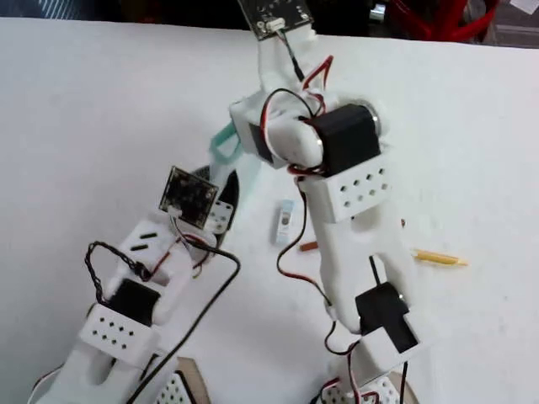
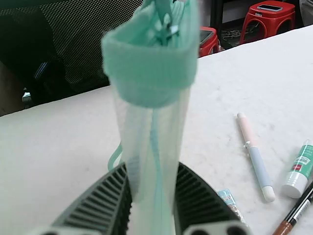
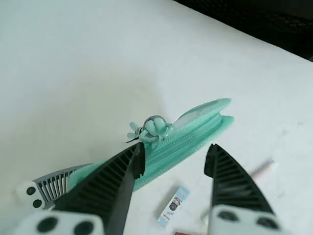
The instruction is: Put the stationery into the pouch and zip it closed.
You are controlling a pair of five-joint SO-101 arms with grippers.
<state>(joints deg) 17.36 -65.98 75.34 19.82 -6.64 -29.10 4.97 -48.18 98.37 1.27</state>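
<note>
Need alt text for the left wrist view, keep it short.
The left claw is shut on a mint-green mesh pouch, which stretches away from the camera over a white table. Beside it on the table lie a pink-and-blue pen, a green-and-white tube and a brown pen.

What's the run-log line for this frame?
left jaws shut on pouch | right jaws open by zipper pull | pen on table

Mint-green see-through pouch (image 2: 149, 68) — zip side up; pale pen (image 2: 255, 159), brown pen (image 2: 295, 216), tube (image 2: 299, 171) lie near it.
</note>
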